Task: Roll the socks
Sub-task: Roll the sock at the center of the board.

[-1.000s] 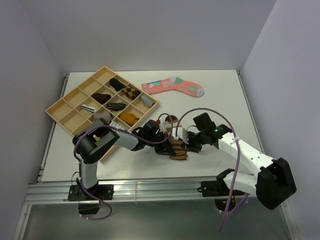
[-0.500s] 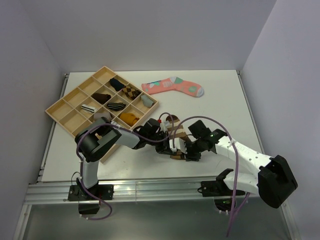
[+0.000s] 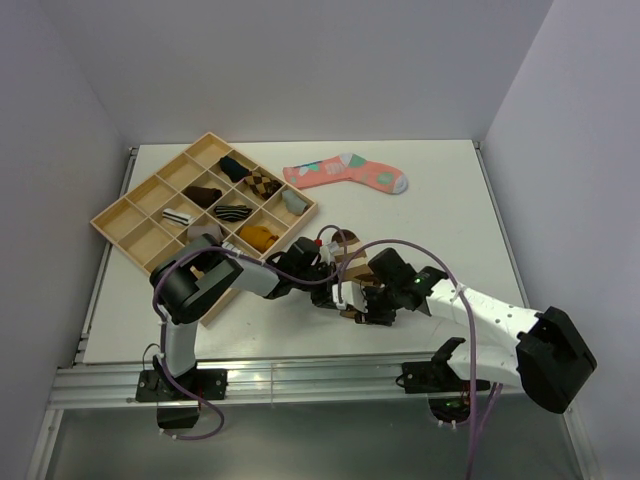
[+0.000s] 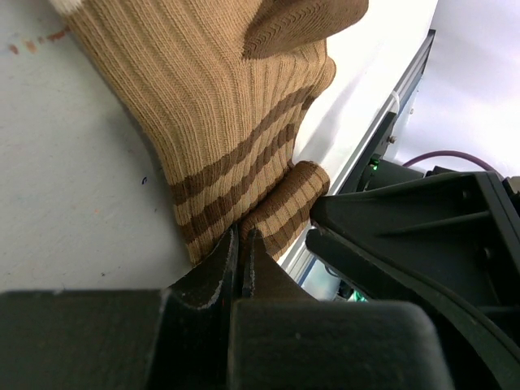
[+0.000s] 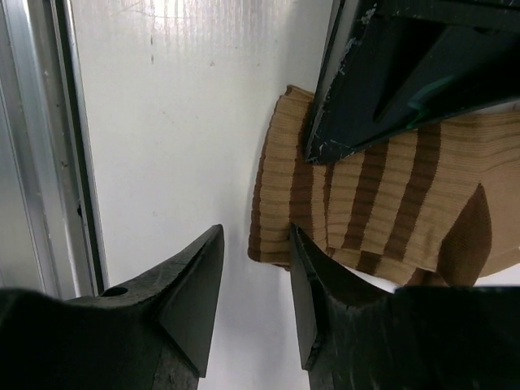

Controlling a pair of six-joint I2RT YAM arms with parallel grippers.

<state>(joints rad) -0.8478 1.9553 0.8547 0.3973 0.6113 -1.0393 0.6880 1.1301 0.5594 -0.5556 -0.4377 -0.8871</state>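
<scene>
Moved since one second ago: right gripper (image 5: 255,236) has come in from the 3 o'clock side of the brown sock (image 4: 219,122) to its 5 o'clock corner; left gripper (image 4: 241,240) and the sock have hardly shifted.
Place of the sock: flat on the table (image 3: 440,200), near the front edge, at about 6 o'clock from the coral-pink sock (image 3: 345,172); its near end is turned over once.
State of left gripper: closed, with its tips at the turned end; it seems to pinch one layer there.
State of right gripper: open, with the sock's corner reaching in between the fingers and bare table only on the outer side.
Step, as I judge: the roll is only begun.
Risk one: the two grippers are very close, so the fingers may knock each other over the fold.
Risk two: if the right fingers close beside the corner, they catch nothing.
Risk three: if the left pinch slips, the small fold will open again.
</scene>
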